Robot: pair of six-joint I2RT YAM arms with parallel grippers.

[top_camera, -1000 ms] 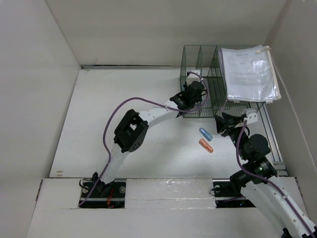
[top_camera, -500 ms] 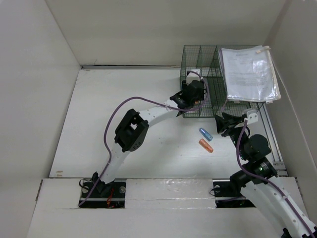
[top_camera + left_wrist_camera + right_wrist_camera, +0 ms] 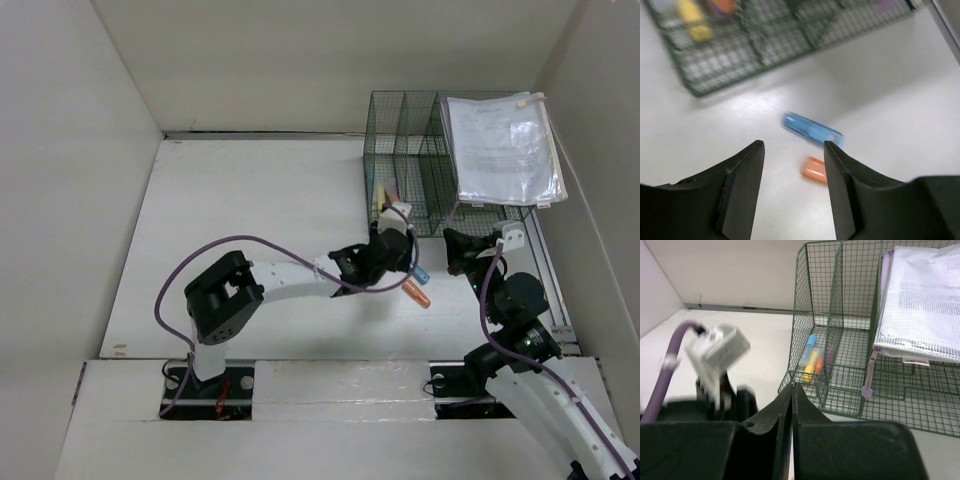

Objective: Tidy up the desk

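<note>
The white desk (image 3: 250, 220) holds a blue marker (image 3: 812, 131) and a short orange one (image 3: 815, 170), lying loose in front of the rack. My left gripper (image 3: 794, 146) hovers open just above and short of them, with nothing between its fingers. From above, the left gripper (image 3: 400, 262) partly covers the blue marker (image 3: 422, 274), and the orange marker (image 3: 416, 294) lies just beside it. My right gripper (image 3: 794, 386) is shut on nothing, raised and pointing at the rack. In the top view the right gripper (image 3: 452, 240) sits right of the markers.
A dark green wire rack (image 3: 400, 160) stands at the back right. Its left front bin holds blue, yellow and orange markers (image 3: 810, 362). A mesh zip pouch with papers (image 3: 505, 150) lies across its right side. White walls enclose the desk.
My left arm has pulled back from the rack and swung over the loose blue and orange markers. My right gripper has closed and stayed where it was.
</note>
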